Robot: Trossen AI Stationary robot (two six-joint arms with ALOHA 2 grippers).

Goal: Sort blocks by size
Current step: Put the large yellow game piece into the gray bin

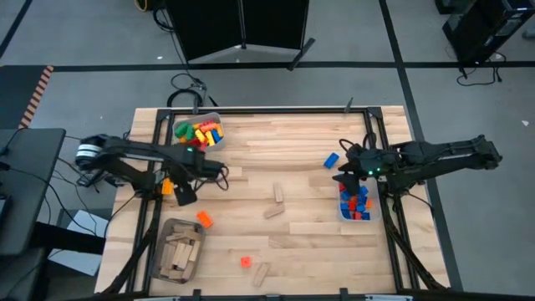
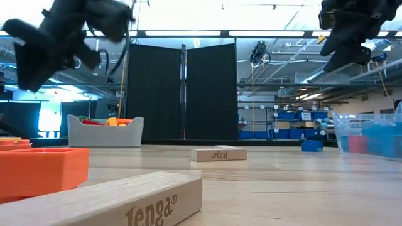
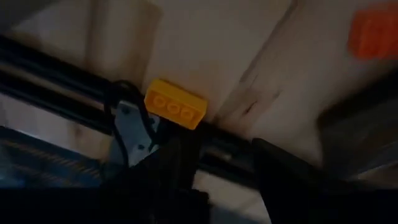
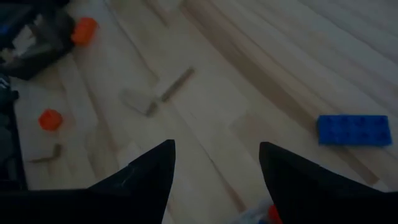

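Observation:
My left gripper (image 1: 181, 191) is open and raised above the table's left edge. A yellow-orange studded brick (image 3: 175, 104) lies below it by the black frame rail and also shows in the high view (image 1: 167, 186). My right gripper (image 4: 216, 163) is open and empty above the table's right side (image 1: 347, 170). A blue brick (image 4: 353, 129) lies flat on the table just beyond it (image 1: 332, 159). Orange bricks (image 1: 203, 219) (image 1: 245, 262) and tan wooden pieces (image 1: 277, 194) (image 1: 273, 211) (image 1: 262, 272) lie loose on the table.
A grey bin (image 1: 199, 132) of coloured bricks stands at the far left. A bin (image 1: 177, 249) of tan wooden pieces stands at the near left. A clear bin (image 1: 358, 205) of blue and red bricks stands at the right, beside my right gripper. Black frame rails run along both sides.

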